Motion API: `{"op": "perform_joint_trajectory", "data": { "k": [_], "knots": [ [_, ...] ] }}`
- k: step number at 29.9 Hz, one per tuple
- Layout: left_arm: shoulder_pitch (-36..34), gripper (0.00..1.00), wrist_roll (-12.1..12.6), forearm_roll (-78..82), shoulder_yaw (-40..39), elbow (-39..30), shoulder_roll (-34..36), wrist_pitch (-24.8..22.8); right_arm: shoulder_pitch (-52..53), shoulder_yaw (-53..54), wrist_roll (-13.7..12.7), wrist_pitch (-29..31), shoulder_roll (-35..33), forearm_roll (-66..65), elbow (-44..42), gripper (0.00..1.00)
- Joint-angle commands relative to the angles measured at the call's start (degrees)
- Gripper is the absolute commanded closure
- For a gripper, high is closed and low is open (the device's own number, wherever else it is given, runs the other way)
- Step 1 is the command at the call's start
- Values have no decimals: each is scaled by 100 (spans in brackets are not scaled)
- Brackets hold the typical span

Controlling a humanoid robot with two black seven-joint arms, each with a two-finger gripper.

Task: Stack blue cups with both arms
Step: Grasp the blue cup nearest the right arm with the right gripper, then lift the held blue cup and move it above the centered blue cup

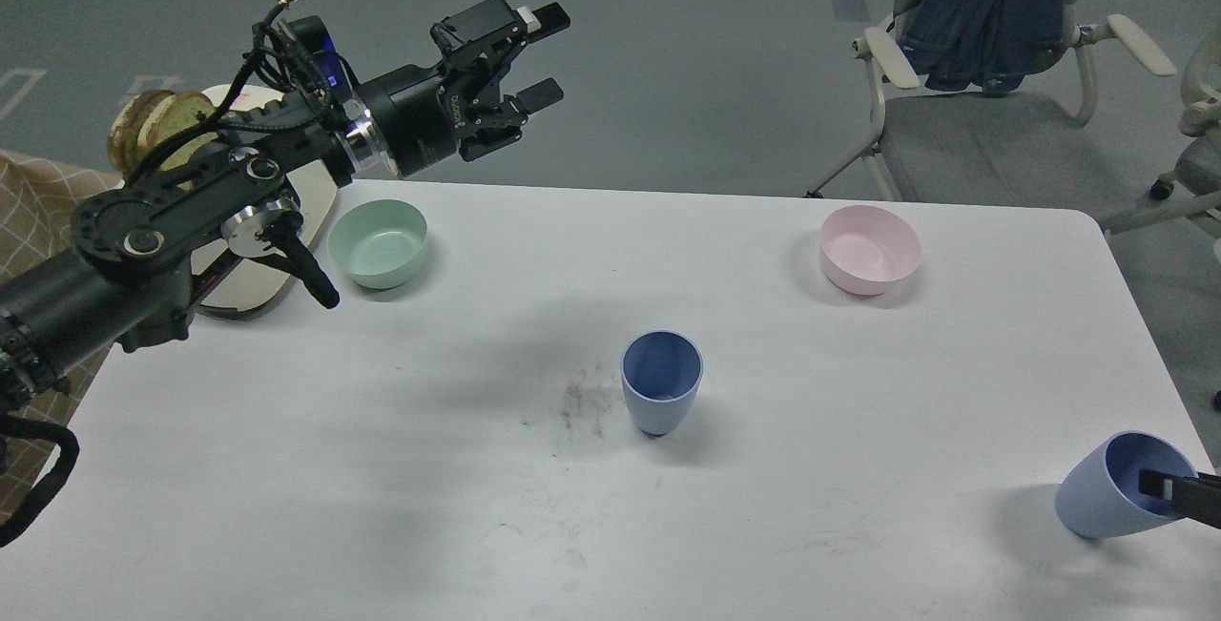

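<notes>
One blue cup (661,392) stands upright in the middle of the white table (382,468). The second blue cup (1107,497) sits at the right front edge, its mouth leaning to the right. My left gripper (548,53) is open and empty, held high over the table's far left edge, well away from both cups. Of my right gripper (1162,485) only one black finger shows, coming in from the right edge and reaching into the second cup's mouth. The rest of it is out of view.
A mint-green bowl (379,241) sits at the back left under my left arm, a pink bowl (869,249) at the back right. A white board (238,287) lies at the left edge. A chair with a denim jacket (983,10) stands behind the table.
</notes>
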Motion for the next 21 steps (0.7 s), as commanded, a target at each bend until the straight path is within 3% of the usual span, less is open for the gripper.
{"op": "perform_joint_trajectory", "data": {
  "k": [1, 2, 10, 16, 21],
  "knots": [
    [20, 4, 0, 2, -1, 0, 3, 0, -15, -6, 0, 0, 37, -8, -16, 96],
    [20, 4, 0, -7, -1, 0, 3, 0, -23, 3, 0, 0, 37, -8, -16, 100],
    [20, 4, 0, 2, -1, -17, 3, 0, 99, 108, 0, 0, -16, 27, 107, 100],
    [20, 4, 9, 2, -1, -26, 3, 0, 1003, 179, 0, 105, -279, 10, 389, 100],
    [11, 4, 9, -7, 8, -26, 20, -1, 2110, 196, 0, 869, 1, -105, 301, 100]
  ]
}}
